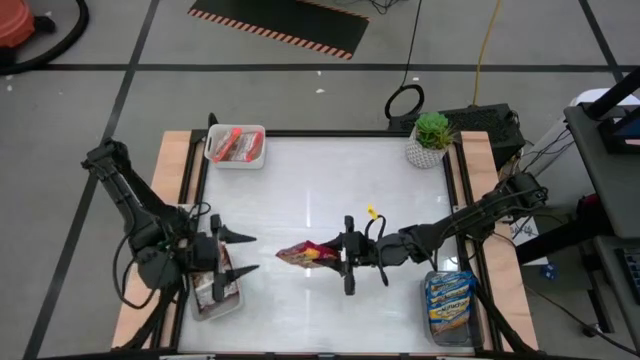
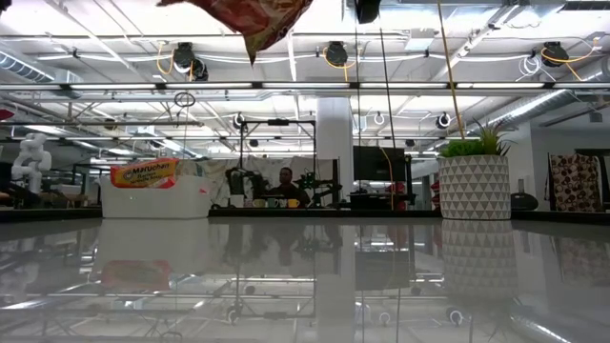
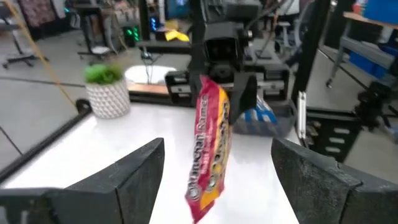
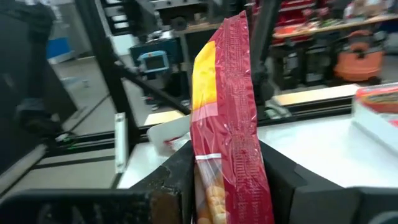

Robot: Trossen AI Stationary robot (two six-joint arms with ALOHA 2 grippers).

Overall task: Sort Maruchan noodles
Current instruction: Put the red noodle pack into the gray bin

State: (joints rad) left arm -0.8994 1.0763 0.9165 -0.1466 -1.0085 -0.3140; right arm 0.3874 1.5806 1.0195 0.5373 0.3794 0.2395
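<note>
A dark red Maruchan packet (image 1: 303, 255) is lifted above the table's middle, shut in my right gripper (image 1: 340, 256), which reaches in from the table's right. In the right wrist view the packet (image 4: 227, 106) stands edge-on between the fingers. My left gripper (image 1: 250, 253) is open at the near left and points at the packet (image 3: 210, 149) from a short way off. Just behind and below it is a clear bin (image 1: 215, 292) of dark red packets. Orange-red packets lie in the far-left bin (image 1: 236, 147), and blue ones in the near-right bin (image 1: 448, 300). My right gripper pinches the dark red packet between its two fingers (image 4: 179, 177) at its right-hand end (image 4: 217, 165). It comes level from the table's right. The packet sticks out toward the table's left, standing on edge and lifted clear of the table (image 2: 257, 19).
A potted plant (image 1: 430, 140) stands at the table's far right corner. The bin with orange-red packets (image 2: 152, 186) and the plant pot (image 2: 474, 181) show on the far side in the low view. A person sits in the room behind (image 2: 286, 181). Bare white tabletop (image 1: 330, 190) lies between the bins.
</note>
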